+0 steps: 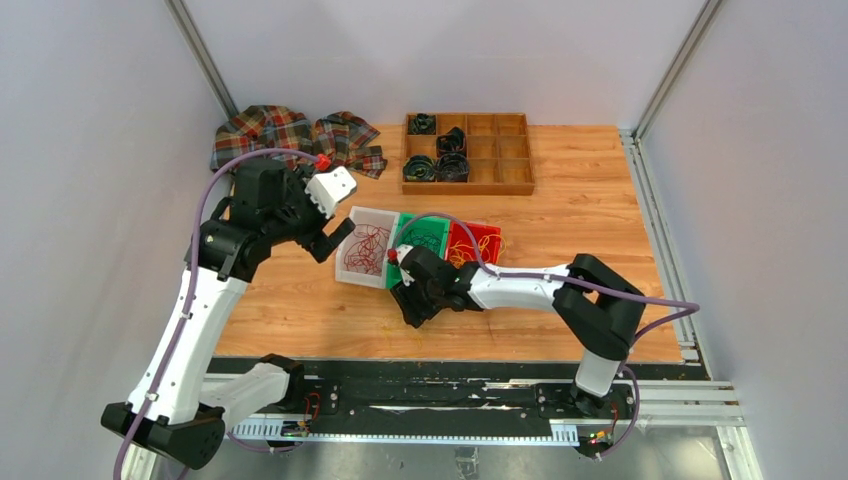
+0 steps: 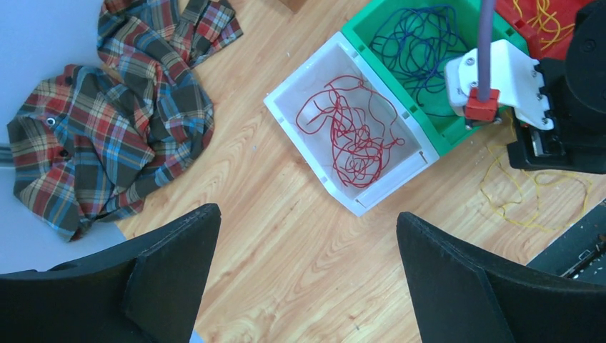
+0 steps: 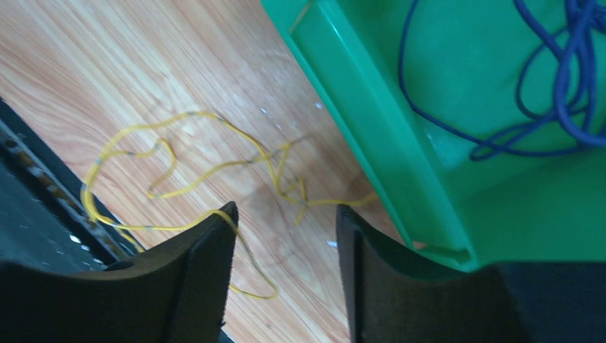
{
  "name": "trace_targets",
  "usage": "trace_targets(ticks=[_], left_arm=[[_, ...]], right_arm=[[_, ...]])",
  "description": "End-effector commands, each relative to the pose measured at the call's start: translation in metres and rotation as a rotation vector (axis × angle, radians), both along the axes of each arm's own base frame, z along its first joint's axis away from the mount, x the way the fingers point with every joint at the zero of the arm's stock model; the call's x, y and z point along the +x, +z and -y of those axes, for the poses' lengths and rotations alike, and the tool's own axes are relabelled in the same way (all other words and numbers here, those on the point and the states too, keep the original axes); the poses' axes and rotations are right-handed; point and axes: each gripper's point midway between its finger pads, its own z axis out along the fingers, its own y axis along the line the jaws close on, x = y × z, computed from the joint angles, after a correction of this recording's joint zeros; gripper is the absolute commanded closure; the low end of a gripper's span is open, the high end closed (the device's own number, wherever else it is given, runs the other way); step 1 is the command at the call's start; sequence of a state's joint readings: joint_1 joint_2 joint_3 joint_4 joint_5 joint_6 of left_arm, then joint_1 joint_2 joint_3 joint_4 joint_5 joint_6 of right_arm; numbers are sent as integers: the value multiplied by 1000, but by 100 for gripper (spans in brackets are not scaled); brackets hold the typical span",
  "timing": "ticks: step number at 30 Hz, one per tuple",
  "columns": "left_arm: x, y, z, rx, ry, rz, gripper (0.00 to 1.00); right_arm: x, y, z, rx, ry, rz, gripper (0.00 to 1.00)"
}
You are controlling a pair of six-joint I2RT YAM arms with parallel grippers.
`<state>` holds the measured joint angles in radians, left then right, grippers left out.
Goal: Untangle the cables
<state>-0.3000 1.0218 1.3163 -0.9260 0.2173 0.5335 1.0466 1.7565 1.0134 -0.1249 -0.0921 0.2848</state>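
Note:
Red cables [image 2: 350, 136] lie tangled in a white bin [image 2: 309, 158]. Blue cables [image 2: 418, 43] lie in the green bin [image 3: 371, 143] beside it, and yellow cables [image 2: 543, 18] in a red bin [image 1: 487, 232]. One loose yellow cable [image 3: 179, 179] lies on the wood in front of the green bin. My right gripper [image 3: 286, 211] is open, low over this cable, with a loop passing its left fingertip. My left gripper [image 2: 307, 214] is open and empty, above bare wood just left of the white bin [image 1: 375, 213].
A plaid cloth [image 1: 290, 135] is crumpled at the back left. A wooden compartment tray [image 1: 467, 185] with black coiled bands stands at the back centre. The black rail [image 1: 450, 385] runs along the table's near edge, close to the loose cable.

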Motion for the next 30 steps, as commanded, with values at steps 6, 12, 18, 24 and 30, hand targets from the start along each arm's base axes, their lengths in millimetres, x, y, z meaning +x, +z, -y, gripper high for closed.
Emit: trace_targets(ticks=[6, 12, 18, 24, 30], left_arm=[[-9, 6, -3, 15, -32, 16, 2], [-9, 4, 3, -4, -54, -3, 2], [-18, 2, 15, -53, -113, -32, 0], [-19, 3, 16, -57, -114, -32, 0], [-15, 7, 14, -51, -96, -25, 2]], right_arm=[[-14, 41, -35, 178, 56, 9, 96], [-27, 113, -34, 363, 147, 88, 99], [-24, 180, -13, 465, 160, 258, 99], [10, 205, 30, 458, 38, 385, 99], [60, 177, 90, 349, -170, 351, 99]])
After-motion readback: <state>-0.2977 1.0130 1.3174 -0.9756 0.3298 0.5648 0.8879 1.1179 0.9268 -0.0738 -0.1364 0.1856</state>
